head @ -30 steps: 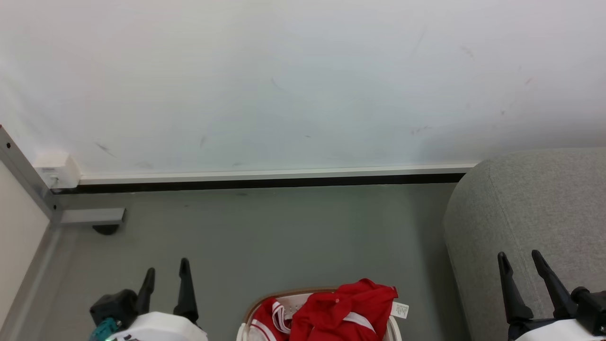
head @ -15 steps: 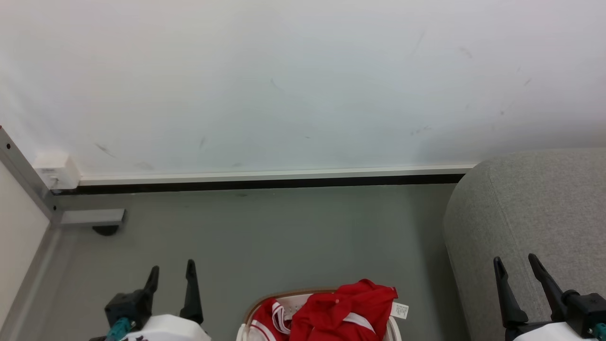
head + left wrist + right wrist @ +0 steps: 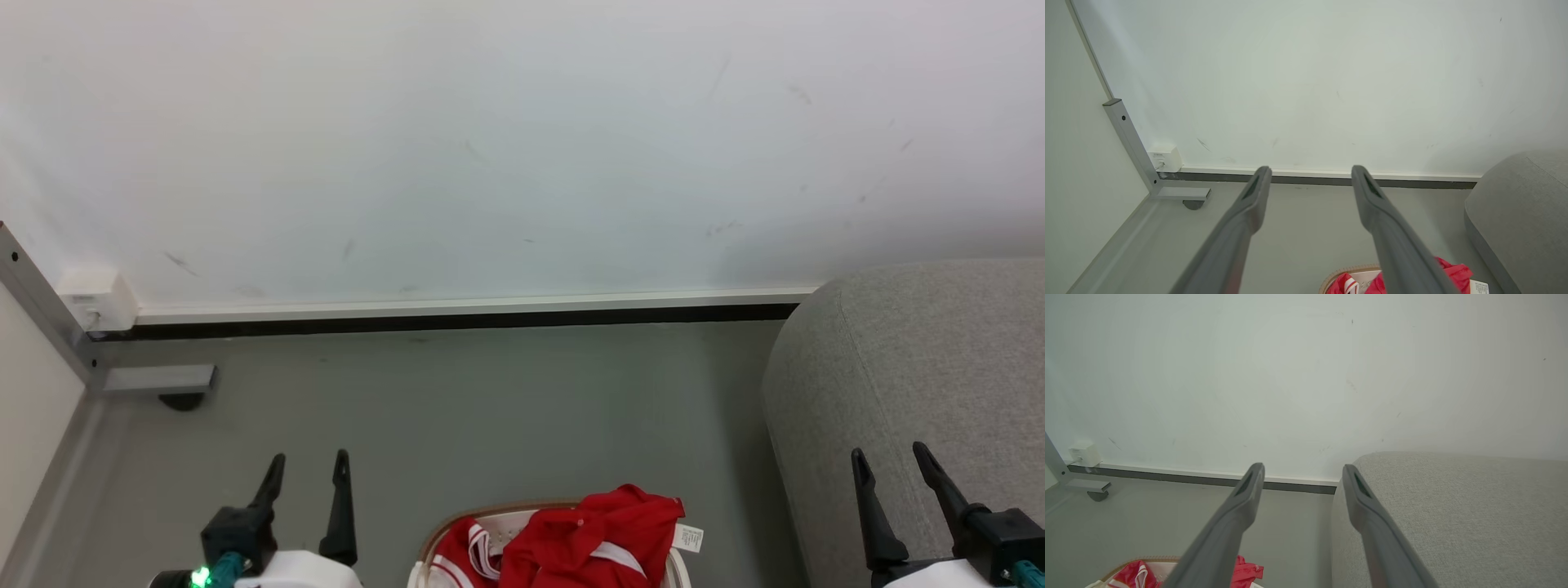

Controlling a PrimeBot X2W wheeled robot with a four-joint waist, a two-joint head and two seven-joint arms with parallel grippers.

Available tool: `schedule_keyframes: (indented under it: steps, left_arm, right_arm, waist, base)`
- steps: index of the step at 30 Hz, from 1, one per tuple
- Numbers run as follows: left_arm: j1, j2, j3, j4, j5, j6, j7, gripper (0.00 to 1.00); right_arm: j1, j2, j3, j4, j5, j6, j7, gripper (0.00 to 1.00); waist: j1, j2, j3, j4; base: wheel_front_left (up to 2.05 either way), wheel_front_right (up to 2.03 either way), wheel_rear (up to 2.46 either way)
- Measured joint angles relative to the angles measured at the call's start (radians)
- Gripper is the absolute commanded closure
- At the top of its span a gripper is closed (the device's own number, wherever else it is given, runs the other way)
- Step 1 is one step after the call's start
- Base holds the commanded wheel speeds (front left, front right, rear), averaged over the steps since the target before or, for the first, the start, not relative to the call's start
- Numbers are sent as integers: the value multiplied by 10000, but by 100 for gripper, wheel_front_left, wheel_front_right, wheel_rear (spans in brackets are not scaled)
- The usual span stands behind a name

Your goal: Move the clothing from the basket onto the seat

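The pale wall (image 3: 490, 147) is filling the upper half of the head view, with the grey floor (image 3: 490, 408) running beneath it. The seat (image 3: 922, 359) is bulging in from the right edge, its rounded corner lying near the basket (image 3: 478, 510), probably so that each carry is short. The basket is sitting on the floor at the bottom centre, cut by the frame edge. The clothing (image 3: 588, 543) is heaping above its brown rim, and none is lying on the visible part of the seat. The left gripper (image 3: 310, 456) is hovering at the lower left and the right gripper (image 3: 887, 449) at the lower right, over the seat's front. Both are holding their fingers well apart and empty, seemingly readying for a first reach into the pile. A small white care label (image 3: 688, 537) is hanging off the heap's right side.
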Motion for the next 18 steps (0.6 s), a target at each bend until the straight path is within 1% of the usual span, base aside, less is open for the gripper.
schedule_keyframes:
  steps: [12,18]
  left_arm:
    - [-1,-33,111,257,660,-40,-236,0]
    - [-1,-81,173,282,656,-58,-238,0]
  right_arm:
    - [50,171,-136,36,-792,-2,-10,0]
    - [56,163,-115,-10,-734,0,-10,0]
  waist:
    - [0,-1,-50,5]
    - [0,0,-31,16]
  base:
    - [0,0,0]
    - [0,0,0]
